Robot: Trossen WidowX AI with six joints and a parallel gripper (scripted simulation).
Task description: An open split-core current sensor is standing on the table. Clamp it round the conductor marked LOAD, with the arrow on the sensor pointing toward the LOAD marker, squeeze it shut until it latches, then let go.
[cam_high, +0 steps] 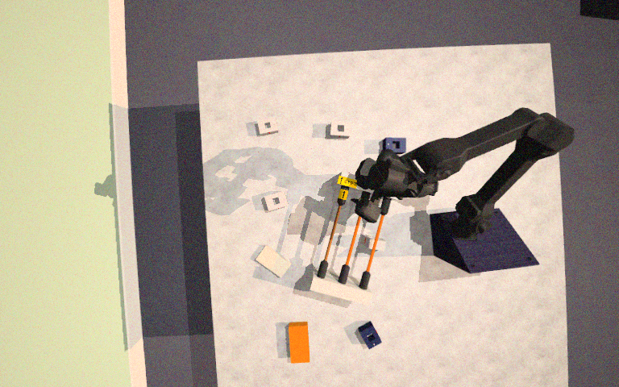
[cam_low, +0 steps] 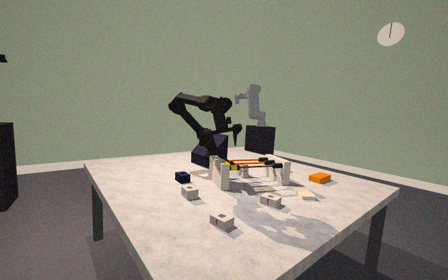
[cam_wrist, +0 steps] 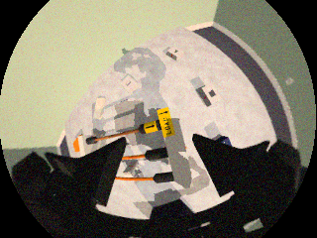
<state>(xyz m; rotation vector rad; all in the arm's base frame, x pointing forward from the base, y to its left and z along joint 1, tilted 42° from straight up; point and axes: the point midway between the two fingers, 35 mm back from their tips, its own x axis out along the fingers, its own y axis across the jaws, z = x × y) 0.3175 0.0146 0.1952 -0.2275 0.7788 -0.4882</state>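
Note:
The LOAD conductor (cam_high: 334,232) (cam_low: 254,166) (cam_wrist: 116,135) is the outermost of three rods between two white end blocks. A yellow LOAD tag (cam_high: 345,181) (cam_wrist: 165,122) sits at one end, beside a yellow arrow band (cam_high: 342,194) (cam_low: 234,167) (cam_wrist: 150,127) on the conductor. My gripper (cam_wrist: 159,139) is open and empty, pointing down above the rack's tagged end. White blocks with square holes and red marks (cam_high: 338,130) (cam_low: 221,221) (cam_wrist: 206,94) stand on the table. One white block (cam_low: 244,171) is partly hidden beneath the rods. I cannot tell which block is the open sensor.
Two dark blue holed blocks (cam_high: 393,145) (cam_high: 369,335) (cam_low: 182,177) stand on either side of the rack (cam_high: 339,289) (cam_low: 224,175). An orange block (cam_high: 298,342) (cam_low: 319,178) (cam_wrist: 77,144) and a cream block (cam_high: 272,260) (cam_low: 305,193) (cam_wrist: 100,107) lie on the table.

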